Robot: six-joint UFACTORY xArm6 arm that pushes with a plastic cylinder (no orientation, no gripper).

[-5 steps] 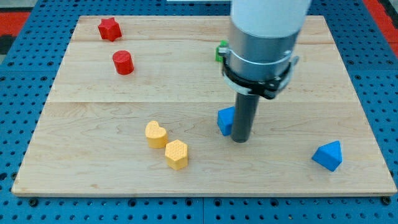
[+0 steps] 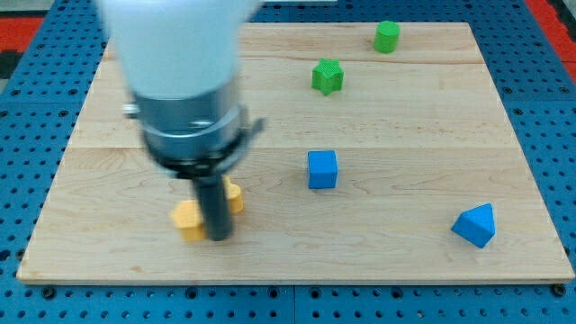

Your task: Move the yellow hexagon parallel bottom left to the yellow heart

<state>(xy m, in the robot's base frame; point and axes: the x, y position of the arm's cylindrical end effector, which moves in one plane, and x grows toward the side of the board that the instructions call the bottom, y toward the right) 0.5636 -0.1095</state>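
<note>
My tip [image 2: 219, 237] is at the view's lower left, between two yellow blocks. The yellow hexagon [image 2: 187, 220] lies just left of the tip, touching or nearly touching the rod. The yellow heart [image 2: 233, 197] sits just up and right of the tip, partly hidden behind the rod. The hexagon is down and to the left of the heart.
A blue cube [image 2: 322, 169] sits mid-board. A blue triangular block [image 2: 475, 225] is at the lower right. A green star-like block [image 2: 328, 76] and a green cylinder [image 2: 387, 36] are at the upper right. The arm's body hides the upper left of the wooden board [image 2: 450, 126].
The arm swept from beside the blue cube to the view's left. The yellow hexagon moved from the heart's lower right to its lower left. The red blocks are now hidden behind the arm.
</note>
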